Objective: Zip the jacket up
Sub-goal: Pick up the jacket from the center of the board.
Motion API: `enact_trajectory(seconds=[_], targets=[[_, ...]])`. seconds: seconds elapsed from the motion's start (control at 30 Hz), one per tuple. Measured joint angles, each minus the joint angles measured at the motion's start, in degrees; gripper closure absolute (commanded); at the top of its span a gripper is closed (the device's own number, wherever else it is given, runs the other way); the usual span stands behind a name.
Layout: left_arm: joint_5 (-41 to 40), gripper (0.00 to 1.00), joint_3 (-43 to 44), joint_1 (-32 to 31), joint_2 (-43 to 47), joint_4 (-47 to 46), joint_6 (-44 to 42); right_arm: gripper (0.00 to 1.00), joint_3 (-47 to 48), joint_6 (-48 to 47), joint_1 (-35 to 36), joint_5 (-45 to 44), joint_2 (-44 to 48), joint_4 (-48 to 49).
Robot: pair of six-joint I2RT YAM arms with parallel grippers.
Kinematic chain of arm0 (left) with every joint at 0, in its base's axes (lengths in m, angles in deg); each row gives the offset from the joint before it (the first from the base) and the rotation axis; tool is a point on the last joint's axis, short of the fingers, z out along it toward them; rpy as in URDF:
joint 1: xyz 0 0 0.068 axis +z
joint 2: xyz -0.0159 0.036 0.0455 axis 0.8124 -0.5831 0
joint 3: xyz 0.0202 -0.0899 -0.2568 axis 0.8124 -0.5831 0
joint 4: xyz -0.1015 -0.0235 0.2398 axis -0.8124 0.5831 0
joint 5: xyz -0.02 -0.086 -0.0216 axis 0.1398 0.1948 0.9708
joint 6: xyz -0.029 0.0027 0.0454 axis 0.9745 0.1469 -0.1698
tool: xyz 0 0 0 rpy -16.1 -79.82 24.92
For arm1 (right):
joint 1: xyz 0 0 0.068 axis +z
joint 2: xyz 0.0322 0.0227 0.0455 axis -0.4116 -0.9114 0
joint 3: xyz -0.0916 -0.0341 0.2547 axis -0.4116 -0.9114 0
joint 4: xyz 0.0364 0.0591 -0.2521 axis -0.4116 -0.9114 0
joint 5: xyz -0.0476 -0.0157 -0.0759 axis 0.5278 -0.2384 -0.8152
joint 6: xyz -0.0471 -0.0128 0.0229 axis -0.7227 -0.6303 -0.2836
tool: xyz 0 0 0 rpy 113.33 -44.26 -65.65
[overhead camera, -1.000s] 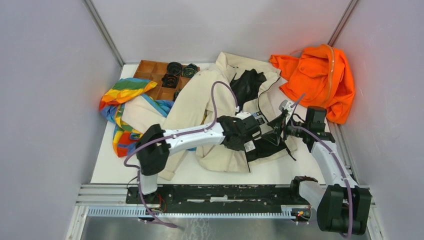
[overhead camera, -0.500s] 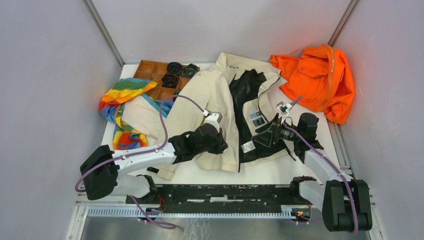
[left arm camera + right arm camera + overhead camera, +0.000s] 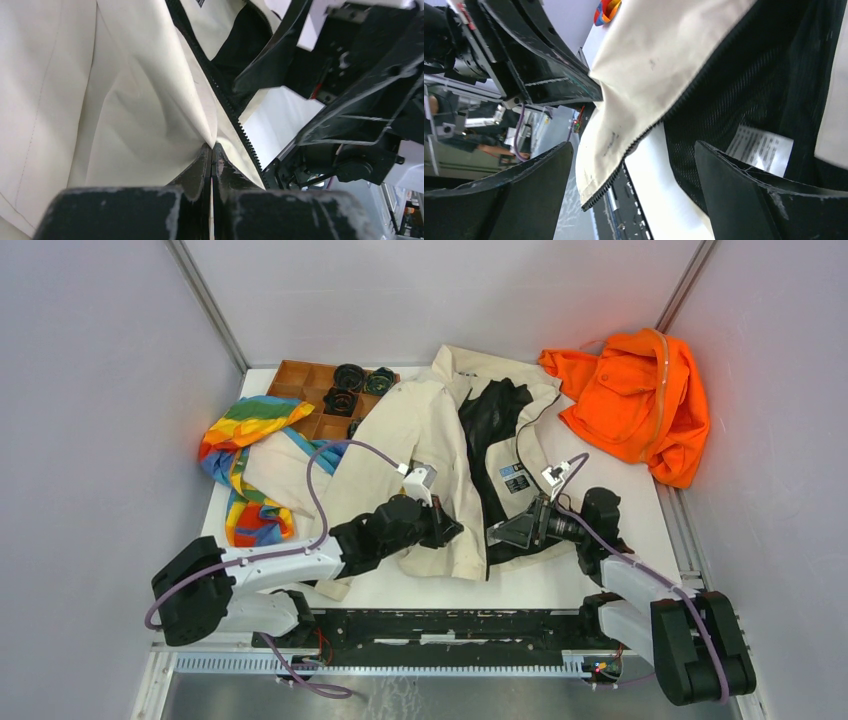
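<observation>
The beige jacket [image 3: 430, 430] lies open on the table, its black lining [image 3: 490, 425] showing down the middle. My left gripper [image 3: 450, 530] is shut on a fold of the left front panel near the hem; in the left wrist view the gripper [image 3: 212, 150] pinches beige cloth just beside the zipper teeth [image 3: 235, 117]. My right gripper [image 3: 505, 532] faces it from the right, open. In the right wrist view the gripper [image 3: 634, 170] has wide-spread fingers [image 3: 749, 195]. The panel's bottom corner with its zipper teeth [image 3: 624, 150] hangs between them, untouched.
An orange garment [image 3: 635, 400] lies at the back right. A rainbow-striped cloth [image 3: 245, 440] lies at the left. A brown compartment tray [image 3: 310, 390] with dark round parts [image 3: 348, 375] stands at the back left. The black base rail [image 3: 430, 625] runs along the near edge.
My left arm has drawn back from across the jacket toward the near left, keeping its pinch on the panel. My right gripper has come down toward the hem and opened wider.
</observation>
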Motion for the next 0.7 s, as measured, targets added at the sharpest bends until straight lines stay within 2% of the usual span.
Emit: enact_trajectory(seconds=[0.33, 0.57, 0.7], targets=[[0.37, 0.98, -2.4, 0.0, 1.22, -3.72, 1.7, 0.05, -2.89, 6.14, 5.53, -1.07, -1.2, 3.41], [0.44, 0.98, -2.56, 0.0, 1.6, -4.81, 1.86, 0.16, -2.12, 7.17, 8.63, -1.11, -5.68, 3.17], [0.46, 0.98, -2.62, 0.0, 1.88, -5.18, 1.86, 0.28, -0.79, 8.11, 9.35, -1.11, -7.5, 3.63]])
